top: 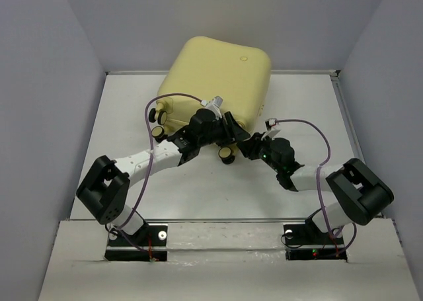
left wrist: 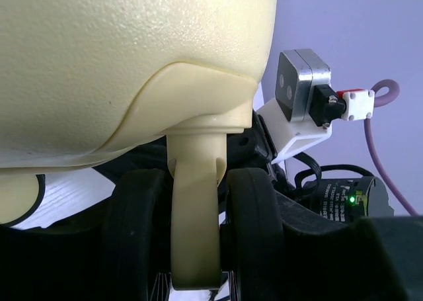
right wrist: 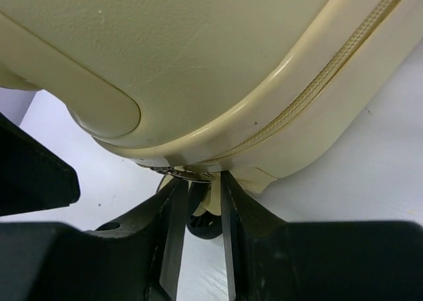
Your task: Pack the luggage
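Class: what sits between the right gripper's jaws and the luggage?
The right wrist view shows a metal zipper pull on the luggage seam, right at the tips of the right gripper.

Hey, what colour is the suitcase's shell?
The shell is pale yellow, best seen in the top external view.

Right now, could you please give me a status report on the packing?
Left claw astride a wheel caster, right claw at the zipper pull; grips unconfirmed. Luggage closed. Nothing blocking.

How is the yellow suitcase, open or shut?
Shut. The suitcase halves meet along the zipper; no inside shows.
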`<state>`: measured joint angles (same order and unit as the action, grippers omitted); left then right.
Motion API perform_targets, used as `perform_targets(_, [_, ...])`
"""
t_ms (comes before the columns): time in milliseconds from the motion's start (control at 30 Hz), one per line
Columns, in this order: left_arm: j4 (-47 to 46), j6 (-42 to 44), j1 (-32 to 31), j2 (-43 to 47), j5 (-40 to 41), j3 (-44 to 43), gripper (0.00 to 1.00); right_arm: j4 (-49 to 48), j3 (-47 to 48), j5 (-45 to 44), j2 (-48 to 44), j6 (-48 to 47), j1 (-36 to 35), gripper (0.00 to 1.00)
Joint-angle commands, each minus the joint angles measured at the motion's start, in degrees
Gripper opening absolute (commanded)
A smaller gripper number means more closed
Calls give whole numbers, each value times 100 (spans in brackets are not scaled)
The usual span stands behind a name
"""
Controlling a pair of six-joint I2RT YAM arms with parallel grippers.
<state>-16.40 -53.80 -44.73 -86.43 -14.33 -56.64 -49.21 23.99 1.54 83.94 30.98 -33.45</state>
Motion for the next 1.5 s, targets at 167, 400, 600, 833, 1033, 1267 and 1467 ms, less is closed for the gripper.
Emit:
perform_targets(167, [-1928, -289, -501, 276, -519, -286, 6, -1864, -43, -778, 87, 487, -109, 34])
perform_targets(400, [-2209, -526, -554, 145, -527, -408, 6, -2670, -183, -603, 158, 909, -109, 7])
perform_targets(600, [-2384, -736, -642, -364, -702, -1278, 6, -3024, -290, -514, 166, 823, -801, 7])
perform_targets(833, [-2543, -1150, -897, -1191, -914, -2623, 6, -4200, 308, -751, 1080, 988, -1901, 7])
perform_targets(1033, [-2841, -1563, -1152, -1692, -774, -3405, 6, -4923, 1071, -954, 2011, 1656, -2235, 7])
perform_targets(1267, [-2080, -1038, -942, -1097, -898, -2838, 83, -4362, 321, -1507, 1223, 1454, -2184, 7])
perform_targets(1467, [274, 956, -151, 661, -266, -1991, 98, -3105, -351, -1885, 308, 1305, -2060, 7])
